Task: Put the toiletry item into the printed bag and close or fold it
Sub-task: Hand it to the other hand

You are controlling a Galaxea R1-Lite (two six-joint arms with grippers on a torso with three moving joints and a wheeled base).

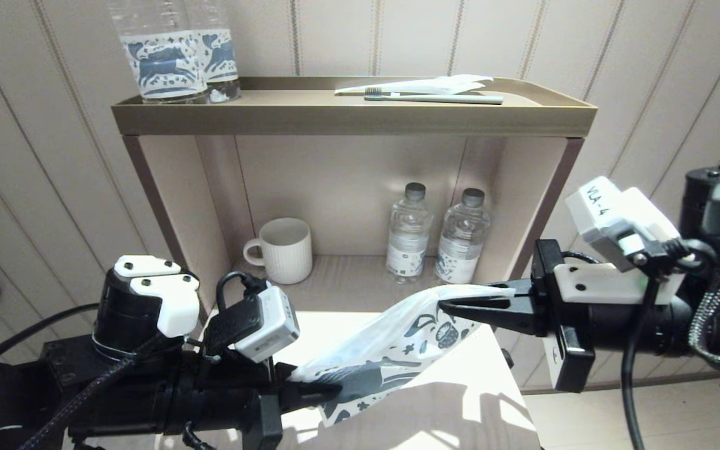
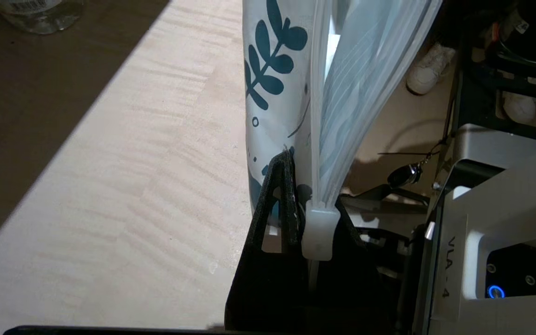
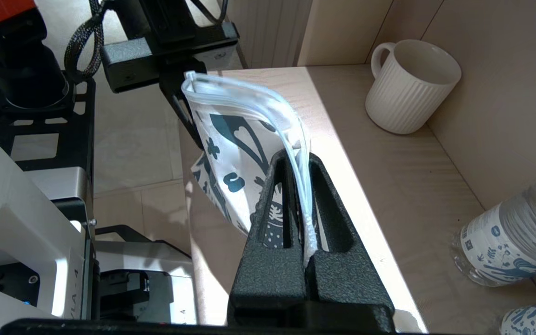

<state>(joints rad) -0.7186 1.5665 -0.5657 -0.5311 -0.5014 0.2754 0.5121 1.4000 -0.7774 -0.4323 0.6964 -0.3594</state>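
The printed bag [image 1: 397, 350], white with dark blue motifs, hangs stretched between both grippers above the light wooden table [image 1: 460, 406]. My left gripper [image 1: 329, 390] is shut on its lower end; in the left wrist view the bag [image 2: 272, 93] rises from that gripper [image 2: 312, 186], with the zip's white slider [image 2: 318, 232] lying between the fingers. My right gripper [image 1: 454, 306] is shut on the upper end, pinching the zip edge of the bag [image 3: 231, 139] in its jaws [image 3: 297, 160]. A toothbrush [image 1: 435, 98] lies on the top shelf beside a plain white wrapper [image 1: 441, 84]. What the bag contains is hidden.
A ribbed white mug [image 1: 285, 250] and two small water bottles [image 1: 409, 231] [image 1: 463, 234] stand in the open shelf compartment behind the bag. Two large printed bottles [image 1: 172, 50] stand on the top tray [image 1: 354, 119]. The table edge drops off to the right.
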